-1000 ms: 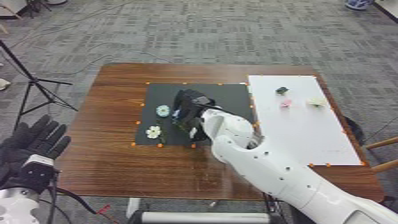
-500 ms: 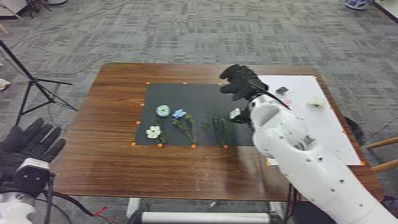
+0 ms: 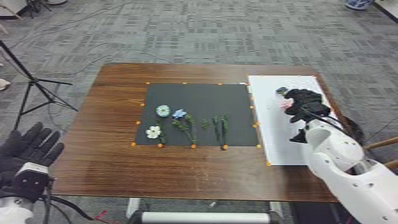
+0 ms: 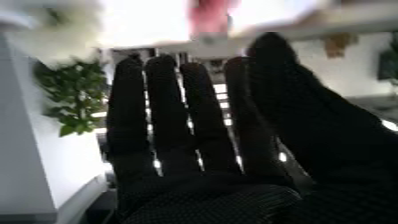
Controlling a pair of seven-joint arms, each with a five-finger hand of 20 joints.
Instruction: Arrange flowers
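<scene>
- Flowers (image 3: 179, 114) on black mat (image 3: 200, 93) and white sheet (image 3: 282, 145).
- Right hand (image 3: 305, 101) over sheet; fingers straight, empty.
- Left hand (image 3: 25, 154) beside table (image 3: 178, 175); fingers straight, empty.

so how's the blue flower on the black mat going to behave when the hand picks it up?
Probably light and a bit bendy: the blue flower is a small bloom on a thin green stem. Gripped low, it may swing or twist, since the bloom sits at one end. Unlikely to roll far, with leafy bits sticking out sideways.
</scene>
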